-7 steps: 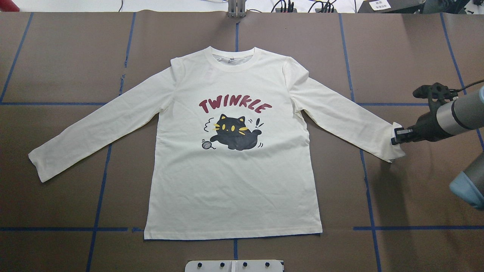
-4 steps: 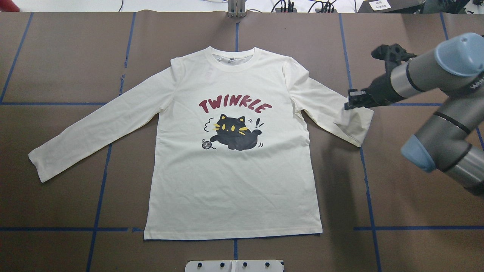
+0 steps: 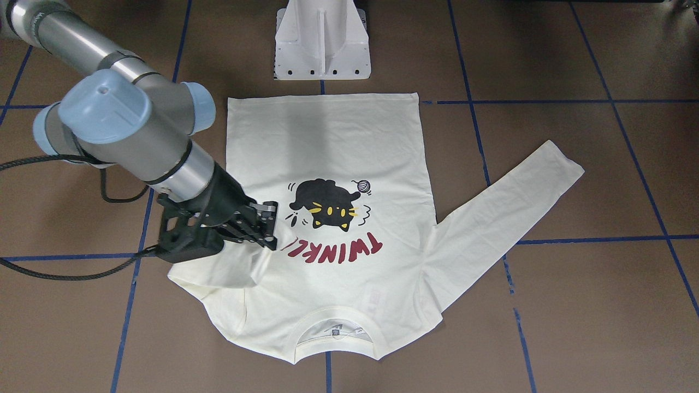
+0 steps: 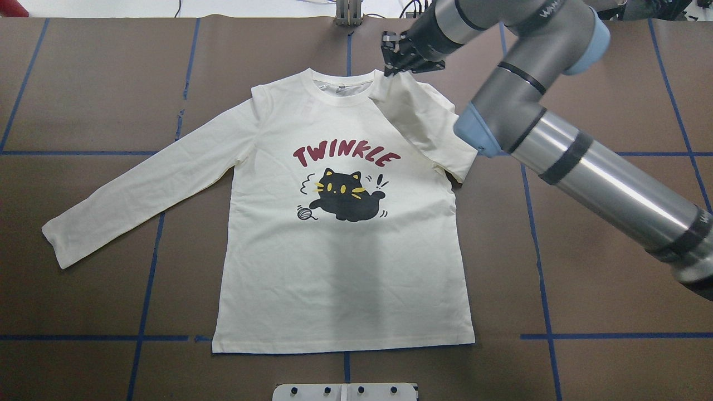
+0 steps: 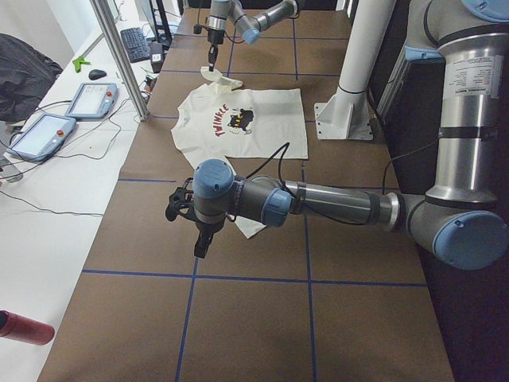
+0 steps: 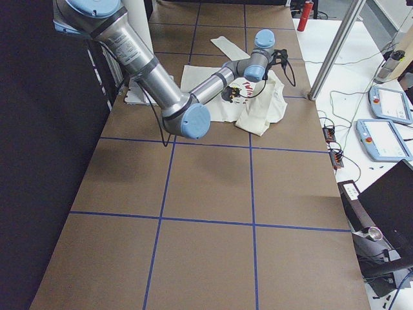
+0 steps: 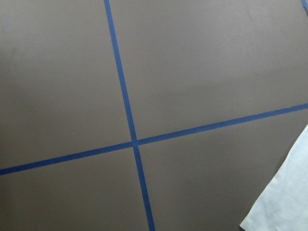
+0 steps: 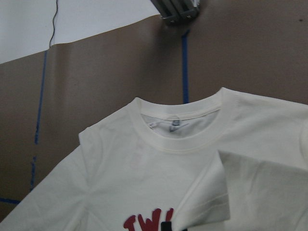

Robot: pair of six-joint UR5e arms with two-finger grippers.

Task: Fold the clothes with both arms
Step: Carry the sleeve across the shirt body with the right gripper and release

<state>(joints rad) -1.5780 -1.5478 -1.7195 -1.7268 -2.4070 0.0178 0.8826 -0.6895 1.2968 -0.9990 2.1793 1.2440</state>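
The cream-white shirt [image 4: 345,267] lies flat, print up, with the black cat and red "TWINKLE" [image 4: 345,184] showing. My right gripper [image 4: 392,65] is shut on the cuff of the sleeve on the robot's right and holds it raised just beside the collar [image 8: 179,139]. That sleeve [image 4: 429,122] is doubled back over the shoulder. The front-facing view shows the same gripper [image 3: 271,232] with the cuff hanging from it. The other sleeve [image 4: 139,184] lies stretched out flat. My left gripper [image 5: 200,247] shows only in the exterior left view, above the table near that sleeve's cuff; I cannot tell its state.
Blue tape lines cross the brown table. The white pedestal [image 3: 322,41] stands at the robot's side of the shirt hem. A metal post [image 5: 119,56] and a side table with teach pendants [image 5: 44,131] and a red can [image 5: 24,328] lie past the far edge.
My right gripper has carried the sleeve cuff from the table's right side up and left to the collar. The sleeve is now folded back over the shoulder.
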